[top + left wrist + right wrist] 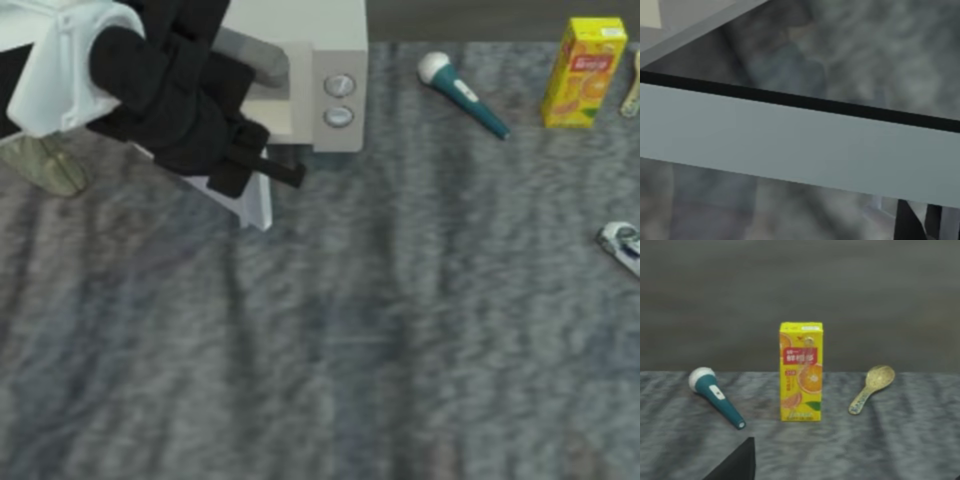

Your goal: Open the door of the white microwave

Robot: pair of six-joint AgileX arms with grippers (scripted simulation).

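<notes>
I'm looking at the boxy off-white microwave [300, 40] at the far edge of the table, left of centre in the top view. Two round silver knobs [340, 100] sit one above the other on its right-hand panel, and beside them I can see into the pale cavity, so the oven is standing open. The flat white door [255, 205] is swung out toward the near side, seen edge-on as a slim white slab angling away from the front. In the left wrist view a broad pale grey band with a black line along it [800, 145] crosses the picture, very close to the lens. My left gripper [285, 172] is right at that door, dark fingers pointing to the right over its top edge; I cannot tell whether they are spread or pinched. The right arm is out of the top view. To the right on the grey mottled tabletop [380, 350] lie a teal microphone with a white head [462, 93], an upright yellow orange-juice carton [583, 72], a speckled beige spoon [872, 388], and a small white toy car [622, 243].
</notes>
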